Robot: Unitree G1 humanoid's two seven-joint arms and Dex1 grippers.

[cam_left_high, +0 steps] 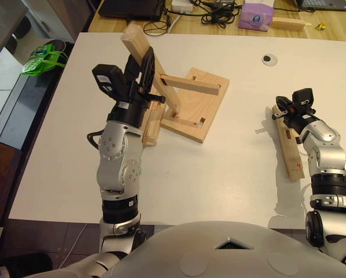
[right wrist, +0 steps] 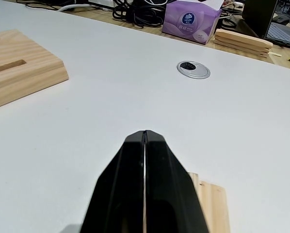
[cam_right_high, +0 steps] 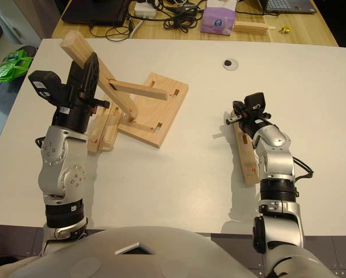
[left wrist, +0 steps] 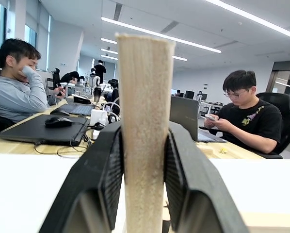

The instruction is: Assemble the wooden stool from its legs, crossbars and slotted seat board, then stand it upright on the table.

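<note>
Pale wooden leg (cam_left_high: pixel 133 43) clamped tilted in my left gripper (cam_left_high: pixel 145 66), foot on the seat board (cam_left_high: pixel 199 113) toward the table's (cam_left_high: pixel 219 174) far left corner. My right gripper (right wrist: pixel 145 138) is closed, empty, over a second leg (cam_left_high: pixel 290 150) by the right edge.

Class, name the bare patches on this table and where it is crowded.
Bare: between the seat board and the loose leg; along the near edge of the table. Crowded: around the left gripper and its held leg.
</note>
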